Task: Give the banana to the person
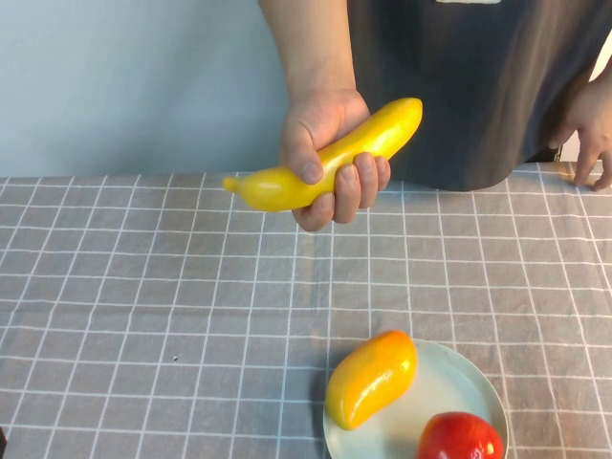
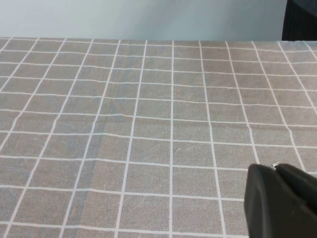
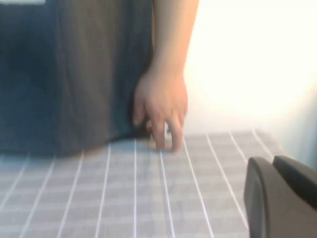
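High view: person grips banana above far table edge; left gripper, right gripper fingers unclear.

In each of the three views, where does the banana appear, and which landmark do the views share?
High view: the banana is upper centre, held above the table in the person's hand; neither gripper shows.
Left wrist view: no banana; the left gripper hangs low over the checked tablecloth.
Right wrist view: no banana; the right gripper is well away from the person's other hand.
Shared landmark: the checked tablecloth.
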`<control>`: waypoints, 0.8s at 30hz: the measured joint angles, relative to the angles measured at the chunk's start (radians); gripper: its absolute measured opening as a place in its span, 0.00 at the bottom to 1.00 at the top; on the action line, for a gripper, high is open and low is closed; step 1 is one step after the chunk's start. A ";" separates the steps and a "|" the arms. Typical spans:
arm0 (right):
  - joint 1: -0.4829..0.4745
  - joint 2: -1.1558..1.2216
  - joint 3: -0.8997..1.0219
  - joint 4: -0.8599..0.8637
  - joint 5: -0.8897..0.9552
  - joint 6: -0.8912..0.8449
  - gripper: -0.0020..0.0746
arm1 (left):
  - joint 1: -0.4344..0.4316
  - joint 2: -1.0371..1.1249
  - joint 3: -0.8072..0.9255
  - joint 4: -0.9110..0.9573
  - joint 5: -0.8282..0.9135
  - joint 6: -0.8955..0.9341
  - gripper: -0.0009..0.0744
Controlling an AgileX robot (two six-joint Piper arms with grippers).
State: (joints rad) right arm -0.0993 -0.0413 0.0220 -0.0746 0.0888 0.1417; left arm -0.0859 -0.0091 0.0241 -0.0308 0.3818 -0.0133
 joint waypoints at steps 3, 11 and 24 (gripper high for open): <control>0.000 0.002 0.000 -0.005 0.074 0.000 0.01 | 0.000 0.000 0.000 0.000 0.000 0.000 0.01; 0.000 0.002 -0.002 -0.017 0.247 0.000 0.01 | 0.000 0.000 0.000 0.000 0.000 0.000 0.01; 0.000 0.004 -0.002 -0.017 0.247 0.002 0.01 | 0.000 0.000 0.000 0.000 0.000 0.000 0.01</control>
State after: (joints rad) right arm -0.0993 -0.0376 0.0198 -0.0921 0.3355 0.1433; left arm -0.0859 -0.0091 0.0241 -0.0308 0.3818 -0.0133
